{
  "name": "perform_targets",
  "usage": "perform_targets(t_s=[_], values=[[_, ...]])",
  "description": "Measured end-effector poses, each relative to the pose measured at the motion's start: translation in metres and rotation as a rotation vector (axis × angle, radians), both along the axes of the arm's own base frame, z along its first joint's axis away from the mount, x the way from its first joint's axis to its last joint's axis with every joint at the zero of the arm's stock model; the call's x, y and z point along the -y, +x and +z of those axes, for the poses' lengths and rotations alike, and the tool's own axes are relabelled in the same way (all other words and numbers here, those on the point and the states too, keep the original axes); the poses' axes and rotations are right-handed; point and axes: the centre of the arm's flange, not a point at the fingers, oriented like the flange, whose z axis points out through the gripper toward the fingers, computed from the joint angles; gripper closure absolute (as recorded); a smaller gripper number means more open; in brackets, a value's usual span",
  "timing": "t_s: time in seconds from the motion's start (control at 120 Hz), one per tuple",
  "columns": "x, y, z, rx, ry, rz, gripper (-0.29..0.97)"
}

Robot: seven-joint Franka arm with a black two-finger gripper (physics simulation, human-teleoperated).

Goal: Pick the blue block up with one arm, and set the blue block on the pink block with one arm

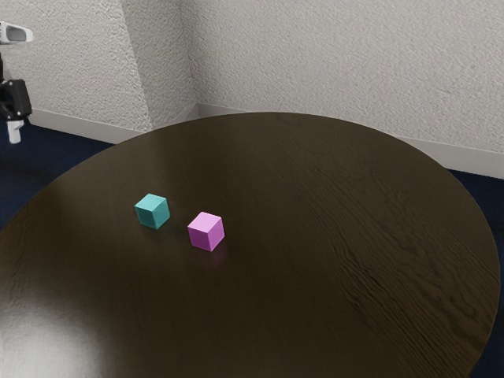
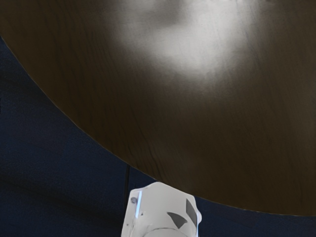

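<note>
Tabletop (image 1: 331,276) is carrying pink block (image 1: 205,231) at 4 o'clock of blue block (image 1: 152,210). I am planning a centred, square descent; gripper (image 1: 13,126) opening I cannot tell.

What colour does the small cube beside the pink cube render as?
Teal, blue-green rather than pure blue. The small teal cube shows best in the exterior view.

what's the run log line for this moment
black gripper: exterior view's far left, away from both cubes | blue-green cube: on dark round wooden table, untouched | pink cube: beside it, apart | stack: not done
</note>
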Motion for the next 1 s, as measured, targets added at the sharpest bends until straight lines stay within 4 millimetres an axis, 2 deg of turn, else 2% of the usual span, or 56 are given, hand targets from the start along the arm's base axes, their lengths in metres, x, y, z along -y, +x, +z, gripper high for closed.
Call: perform_targets(t_s=[0.175,0.2,0.225,0.258,0.283,0.3,0.333,0.383,0.45,0.508,0.558,0.583,0.658,0.75,0.817,0.892,1.0], values=[[-0.008,0.019,0.010,0.152,0.067,0.009,0.00],[-0.005,0.019,0.028,0.197,0.088,0.006,0.00],[0.006,0.014,0.074,0.293,0.129,-0.008,0.00],[0.039,0.010,0.123,0.399,0.165,-0.064,0.00],[0.065,0.010,0.141,0.444,0.173,-0.111,0.00],[0.079,0.014,0.141,0.450,0.170,-0.140,0.00],[0.102,0.024,0.126,0.434,0.159,-0.189,0.00],[0.116,0.047,0.067,0.353,0.132,-0.224,0.00],[0.118,0.070,-0.017,0.267,0.106,-0.240,0.00],[0.115,0.092,-0.080,0.228,0.087,-0.247,0.00],[0.111,0.116,-0.123,0.221,0.073,-0.253,0.00],[0.109,0.127,-0.138,0.227,0.069,-0.256,0.00],[0.104,0.156,-0.176,0.255,0.060,-0.265,0.00],[0.096,0.184,-0.203,0.305,0.058,-0.282,0.00],[0.078,0.191,-0.211,0.340,0.070,-0.277,0.00],[0.062,0.200,-0.232,0.363,0.071,-0.275,0.00],[0.038,0.206,-0.250,0.405,0.082,-0.273,0.00]])
